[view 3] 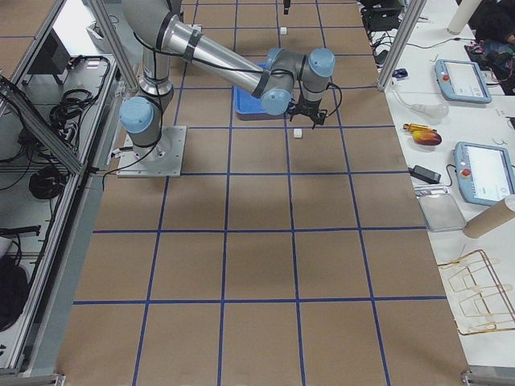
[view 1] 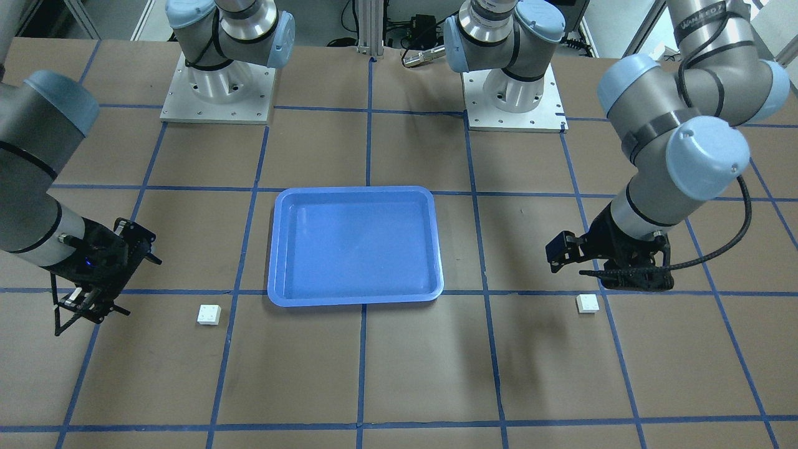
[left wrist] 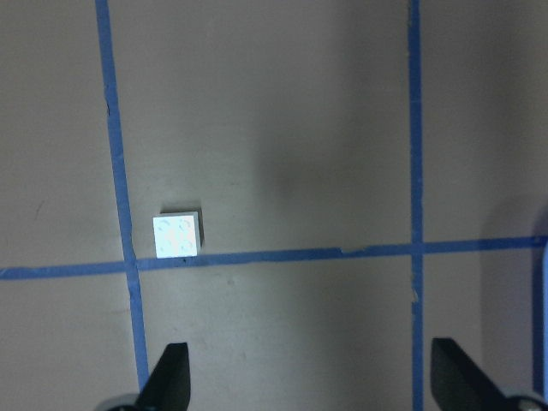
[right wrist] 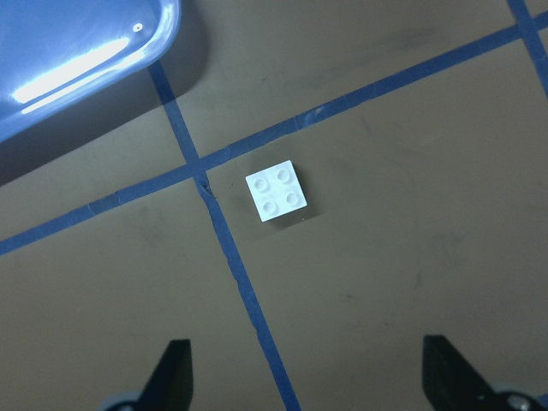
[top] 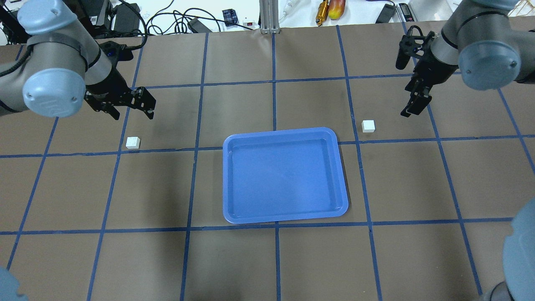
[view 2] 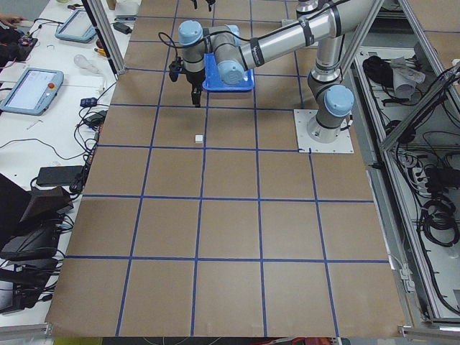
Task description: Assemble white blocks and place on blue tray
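Two separate white blocks lie studs-up on the brown table. One lies left of the blue tray, the other lies by the tray's far right corner. My left gripper hovers open and empty just beyond the left block, which shows in the left wrist view ahead of the spread fingertips. My right gripper hovers open and empty to the right of the other block, which shows in the right wrist view beside the tray's corner. The tray holds nothing.
Blue tape lines grid the brown table. Cables and tools lie beyond the far edge. The two arm bases stand on the robot's side of the table.
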